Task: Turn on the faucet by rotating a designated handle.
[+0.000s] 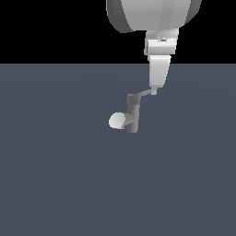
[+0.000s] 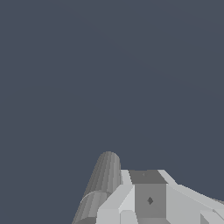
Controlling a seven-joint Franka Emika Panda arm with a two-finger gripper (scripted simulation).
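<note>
The faucet [image 1: 132,114] is a small grey upright column on the floor, with a pale round-ended spout [image 1: 117,120] low on the side toward the exterior view's left. Its handle [image 1: 145,93], a thin grey lever, sticks out from the column's top toward the exterior view's right, slightly upturned. My gripper [image 1: 154,89] comes down from above and its tip touches the lever's outer end. No gap shows between the fingers, and they hold nothing. In the wrist view the grey column [image 2: 104,181] lies right beside the gripper [image 2: 149,199]; the handle is hidden there.
A flat dark blue-grey floor [image 1: 55,175] spreads around the faucet. The white arm's big upper body [image 1: 152,14] hangs above at the top of the exterior view.
</note>
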